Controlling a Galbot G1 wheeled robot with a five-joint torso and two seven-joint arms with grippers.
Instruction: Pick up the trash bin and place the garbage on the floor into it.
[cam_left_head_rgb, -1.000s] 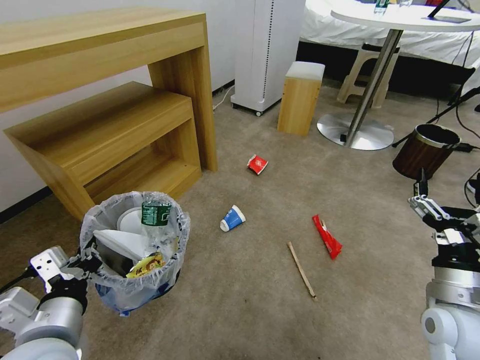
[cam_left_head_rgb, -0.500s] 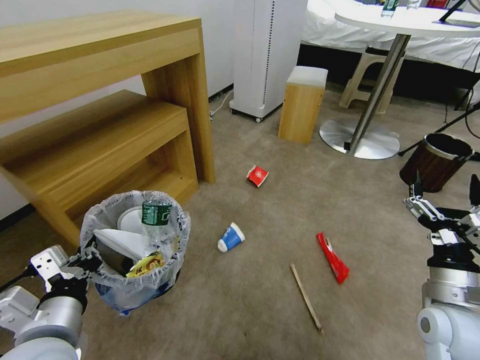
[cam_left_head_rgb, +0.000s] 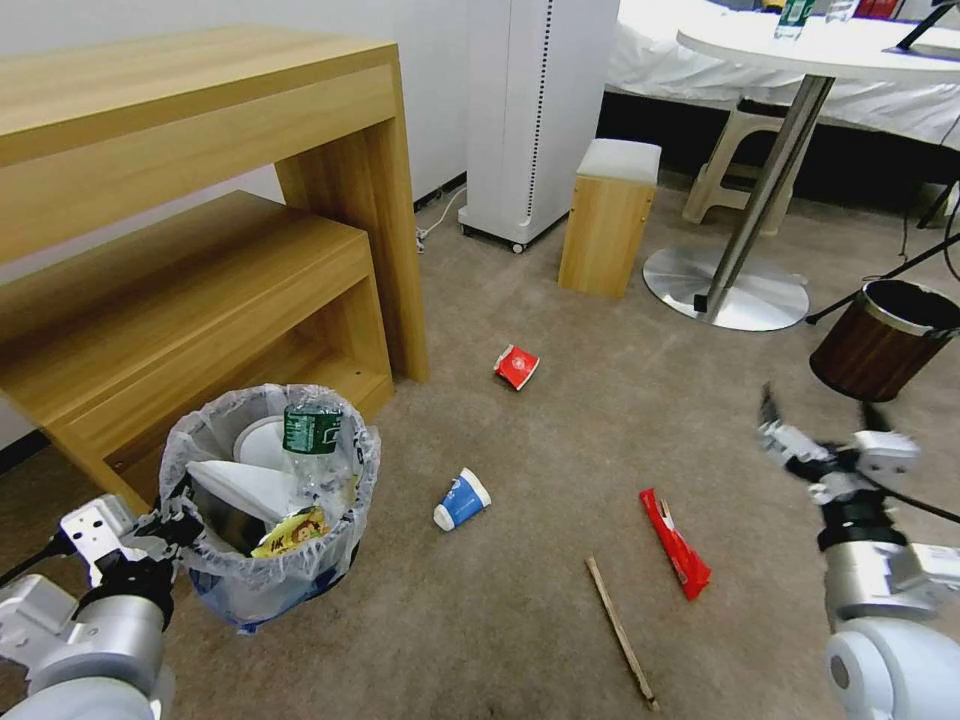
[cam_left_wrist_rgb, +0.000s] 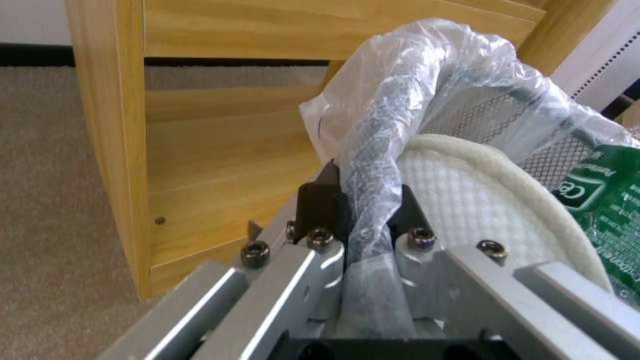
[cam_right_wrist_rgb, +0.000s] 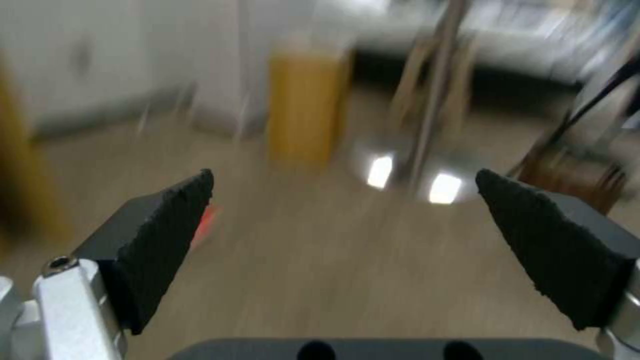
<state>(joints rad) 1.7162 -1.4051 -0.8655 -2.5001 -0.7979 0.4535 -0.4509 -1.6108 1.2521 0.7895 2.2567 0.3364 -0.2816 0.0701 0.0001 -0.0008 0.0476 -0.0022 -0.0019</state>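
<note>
Two grippers are up. At about eight o'clock the left gripper (cam_left_head_rgb: 172, 528) is clenched on the bag-wrapped rim of the bin (cam_left_head_rgb: 268, 500), its pads (cam_left_wrist_rgb: 319, 205) pinching the crinkled plastic. A white slipper (cam_left_head_rgb: 245, 485), a green-labelled bottle (cam_left_head_rgb: 311, 430) and a yellow wrapper (cam_left_head_rgb: 293, 532) sit inside. On the carpet (cam_left_head_rgb: 520, 620), toward the centre, lies a blue cup (cam_left_head_rgb: 462, 500), with a red cup (cam_left_head_rgb: 516, 366) beyond it at twelve. A stick (cam_left_head_rgb: 620, 632) lies at five, a red wrapper (cam_left_head_rgb: 676, 542) beside it. At three o'clock the right gripper (cam_left_head_rgb: 815, 415) hangs above the floor, jaws spread wide and empty.

Two cups (cam_left_head_rgb: 462, 500), one wrapper (cam_left_head_rgb: 676, 543), one stick (cam_left_head_rgb: 621, 633)
</note>
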